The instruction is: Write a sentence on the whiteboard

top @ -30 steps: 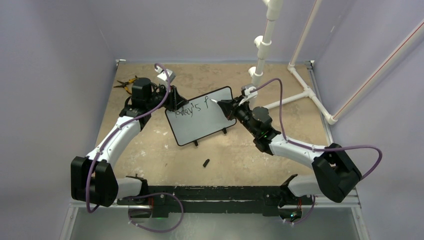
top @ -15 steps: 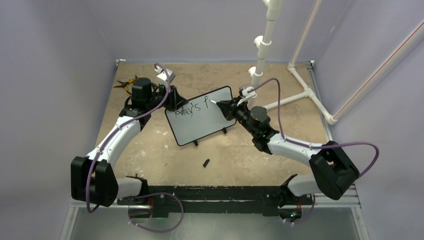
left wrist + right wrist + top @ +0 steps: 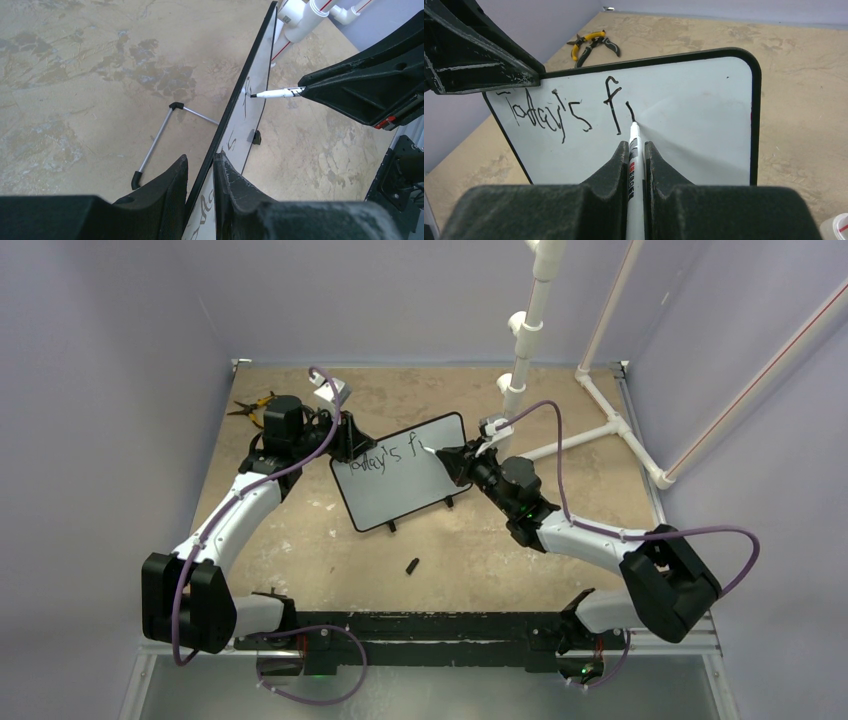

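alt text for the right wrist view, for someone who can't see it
The right gripper holds a marker with its tip on the whiteboard, at a short stroke just after the handwritten words "Today's f". The left gripper clamps the board's upper left corner, and yellow-handled pliers lie on the table behind.

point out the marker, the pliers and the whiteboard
marker [image 3: 634,144]: right wrist view, white barrel
pliers [image 3: 591,44]: right wrist view, its middle
whiteboard [image 3: 694,110]: right wrist view, bare white face
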`<action>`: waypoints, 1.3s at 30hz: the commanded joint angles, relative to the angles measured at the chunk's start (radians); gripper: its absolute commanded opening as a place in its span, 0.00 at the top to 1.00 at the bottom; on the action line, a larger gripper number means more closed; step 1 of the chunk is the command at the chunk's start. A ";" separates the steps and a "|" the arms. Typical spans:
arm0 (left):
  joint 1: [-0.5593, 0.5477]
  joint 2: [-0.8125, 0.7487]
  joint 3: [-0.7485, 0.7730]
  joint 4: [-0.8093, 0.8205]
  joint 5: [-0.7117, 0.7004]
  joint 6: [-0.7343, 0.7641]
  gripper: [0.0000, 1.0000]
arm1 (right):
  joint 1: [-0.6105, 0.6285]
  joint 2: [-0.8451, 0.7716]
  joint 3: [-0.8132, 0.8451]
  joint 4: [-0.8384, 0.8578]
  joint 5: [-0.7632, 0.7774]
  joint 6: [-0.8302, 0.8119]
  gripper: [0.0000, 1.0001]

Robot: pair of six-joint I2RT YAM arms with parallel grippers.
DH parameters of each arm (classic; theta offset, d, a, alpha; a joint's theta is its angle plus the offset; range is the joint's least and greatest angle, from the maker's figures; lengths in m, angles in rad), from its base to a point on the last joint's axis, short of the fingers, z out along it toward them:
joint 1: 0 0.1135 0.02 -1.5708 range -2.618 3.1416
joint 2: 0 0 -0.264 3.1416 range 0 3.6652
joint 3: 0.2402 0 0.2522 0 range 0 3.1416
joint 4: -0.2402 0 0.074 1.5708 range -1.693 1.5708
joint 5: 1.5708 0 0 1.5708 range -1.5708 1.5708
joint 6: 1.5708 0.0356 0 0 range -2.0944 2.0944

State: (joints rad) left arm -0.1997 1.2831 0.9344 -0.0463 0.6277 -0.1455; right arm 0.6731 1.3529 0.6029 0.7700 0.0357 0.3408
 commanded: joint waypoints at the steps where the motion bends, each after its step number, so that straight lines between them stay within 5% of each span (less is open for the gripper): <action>1: -0.009 0.007 -0.022 -0.033 -0.001 0.002 0.78 | -0.005 -0.026 -0.003 -0.022 0.048 -0.011 1.00; 39: -0.009 0.010 -0.020 -0.030 0.003 0.001 0.78 | -0.005 -0.019 0.030 -0.024 0.079 -0.018 1.00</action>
State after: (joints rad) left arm -0.1997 1.2831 0.9344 -0.0463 0.6285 -0.1455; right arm 0.6727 1.3350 0.6540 0.7235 0.0883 0.3214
